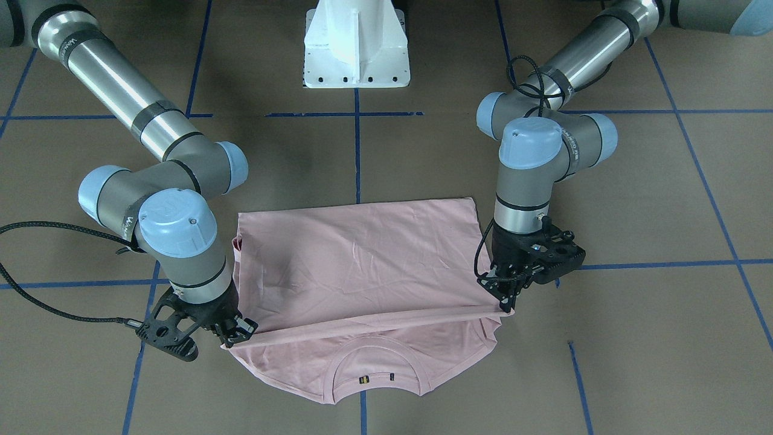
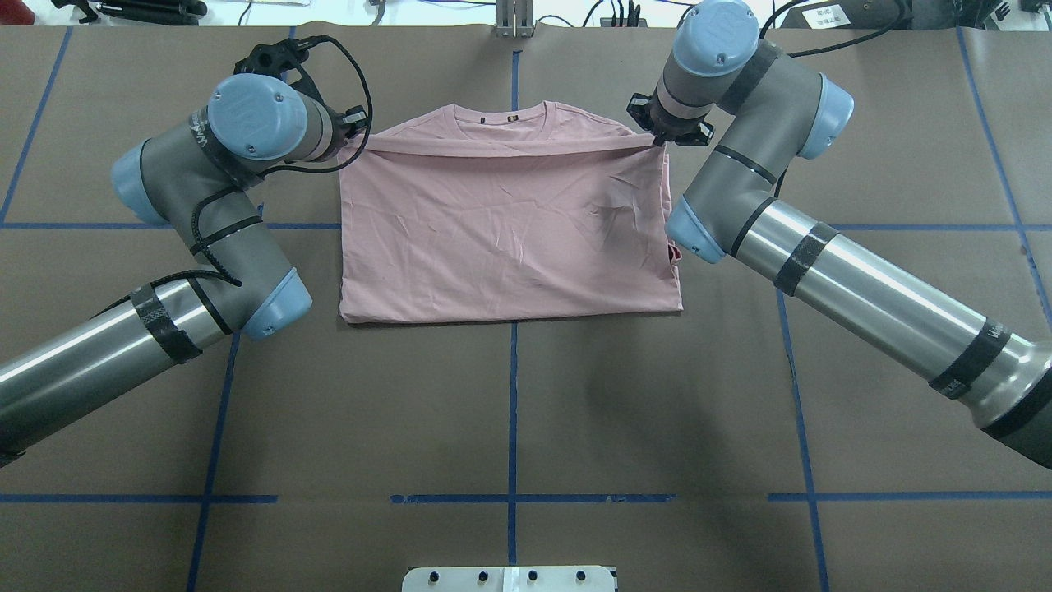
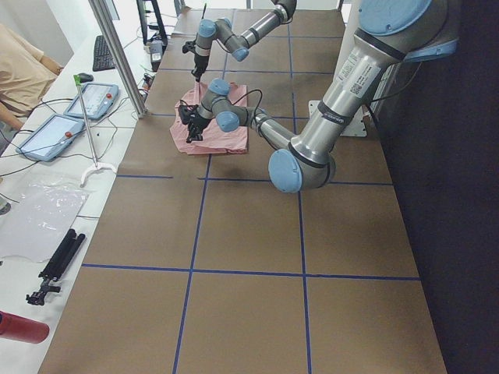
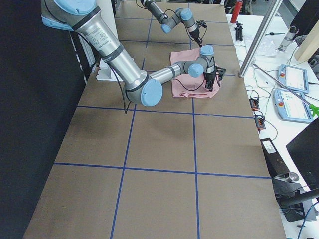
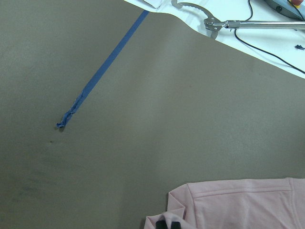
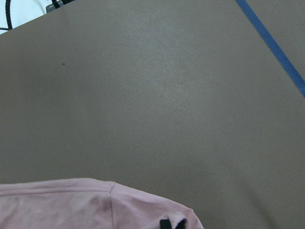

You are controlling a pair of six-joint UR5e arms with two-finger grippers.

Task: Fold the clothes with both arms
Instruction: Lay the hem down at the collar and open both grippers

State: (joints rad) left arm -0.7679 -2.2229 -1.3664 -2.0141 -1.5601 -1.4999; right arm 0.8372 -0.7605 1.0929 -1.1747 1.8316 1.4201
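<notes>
T-shirt [image 2: 509,238]: pale pink, plain side up, doubled over itself on the far half of the table [image 2: 509,411].
Top edge: stretched taut and straight between both arms, stopping just short of the ribbed collar [image 2: 503,119], which shows uncovered.
Left arm [image 2: 222,214]: jaws pinching that edge's left corner.
Right arm [image 2: 740,189]: jaws pinching the right corner.
Near edge: a straight crease lying across the blue tape line [image 2: 513,395].
Side edges: roughly parallel, with the right one partly under the right arm.
Room: bare brown surface on every side; white base [image 2: 509,578] well apart.
</notes>
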